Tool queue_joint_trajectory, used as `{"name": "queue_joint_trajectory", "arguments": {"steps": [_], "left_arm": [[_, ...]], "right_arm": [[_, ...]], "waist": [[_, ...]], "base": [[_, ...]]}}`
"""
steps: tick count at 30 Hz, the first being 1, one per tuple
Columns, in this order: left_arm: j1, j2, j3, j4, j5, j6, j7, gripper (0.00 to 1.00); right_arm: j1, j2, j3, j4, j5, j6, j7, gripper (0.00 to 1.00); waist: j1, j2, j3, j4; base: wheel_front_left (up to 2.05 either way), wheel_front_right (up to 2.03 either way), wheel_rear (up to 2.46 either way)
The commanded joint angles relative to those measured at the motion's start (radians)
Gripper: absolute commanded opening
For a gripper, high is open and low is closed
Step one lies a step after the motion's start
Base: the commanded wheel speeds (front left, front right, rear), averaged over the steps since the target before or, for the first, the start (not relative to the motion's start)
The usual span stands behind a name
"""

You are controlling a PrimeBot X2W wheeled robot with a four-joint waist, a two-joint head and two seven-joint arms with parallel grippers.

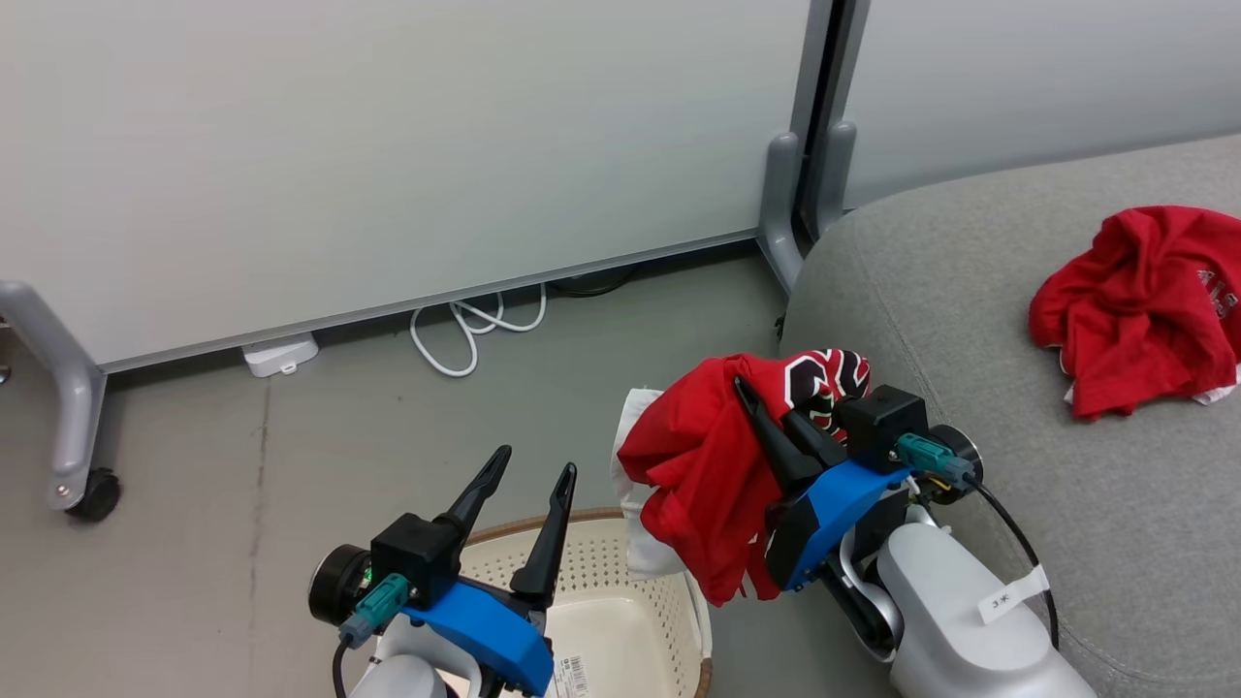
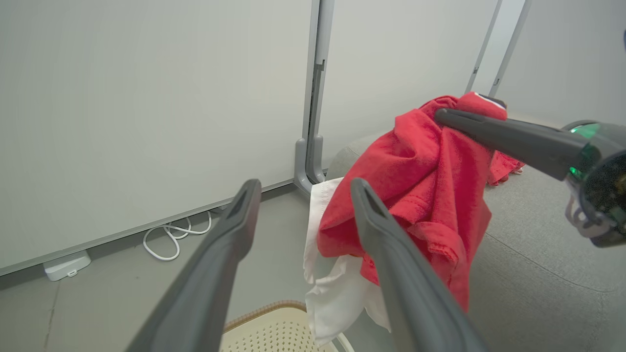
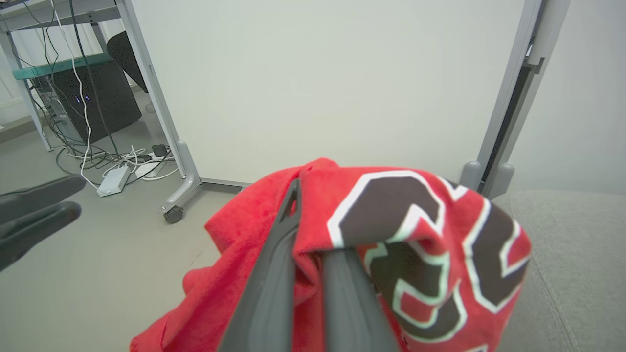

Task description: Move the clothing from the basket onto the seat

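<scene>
Red jersey [image 1: 713, 465] with a white panel, pinched between the pressed-together fingers of the right gripper [image 1: 764, 407] and hanging in the air above the gap between basket [image 1: 620, 582] and sofa [image 1: 970, 320]. Its black numerals [image 1: 824, 380], outlined in white, were folded over the fingers and could not be read whole. A second red garment [image 1: 1134, 310] lay crumpled on the sofa seat, well apart from the jersey; its small white lettering [image 1: 1217, 286] was too small to read. The left gripper [image 1: 536, 460] hovered over the basket's brown rim with its fingers spread and nothing between them. A white tag [image 1: 1010, 596] on the right forearm carried a mark too faint to make out, and a barcode sticker [image 1: 572, 674] showed by the left gripper's blue mount. Behind, a white cable [image 1: 465, 334] lay looped on the grey floor [image 1: 242, 485] beneath a pale partition [image 1: 388, 145].
</scene>
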Motion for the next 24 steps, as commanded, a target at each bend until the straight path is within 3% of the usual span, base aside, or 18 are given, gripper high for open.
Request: {"name": "queue_joint_trajectory", "arguments": {"steps": [1, 24], "left_arm": [[0.007, 0.001, 0.0, -0.002, 0.0, -0.002, -0.003, 1.0], [-0.01, 0.003, -0.013, -0.009, -0.006, -0.002, -0.003, 1.0]], "right_arm": [[-0.002, -0.001, 0.002, -0.002, 0.01, 0.0, -0.004, 0.0], [-0.002, -0.001, 0.003, -0.002, 0.008, 0.0, -0.004, 0.0]], "waist": [[0.0001, 0.0, 0.006, -0.031], [0.0001, 0.0, 0.034, -0.355]], "base": [[0.0, 0.0, 0.0], [0.0, 0.0, 0.0]]}}
